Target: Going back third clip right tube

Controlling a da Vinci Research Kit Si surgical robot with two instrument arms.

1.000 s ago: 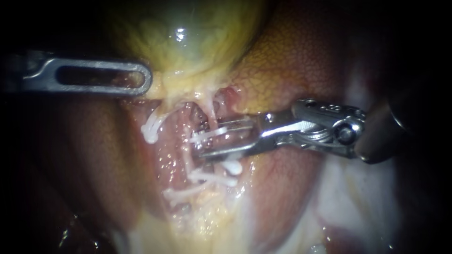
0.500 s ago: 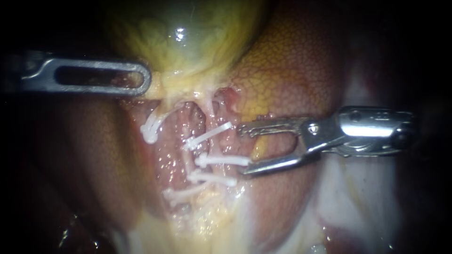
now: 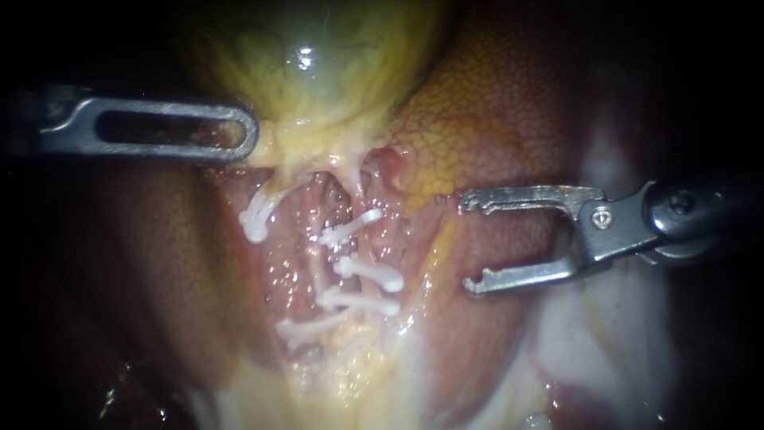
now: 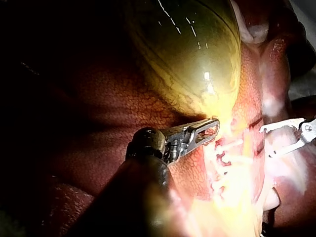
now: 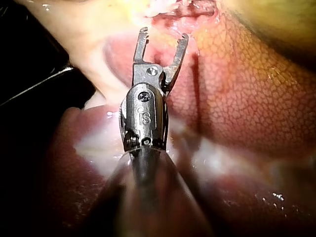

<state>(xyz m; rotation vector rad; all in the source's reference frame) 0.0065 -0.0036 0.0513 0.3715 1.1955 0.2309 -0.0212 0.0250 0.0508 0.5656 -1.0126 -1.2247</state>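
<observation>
Retreat: right tool [image 3: 468,241] now clear of clips [image 3: 368,273], gaping, empty.

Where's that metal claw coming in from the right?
Endoscope view, right side: my right instrument is open-jawed over the liver, just right of the white clips.
</observation>
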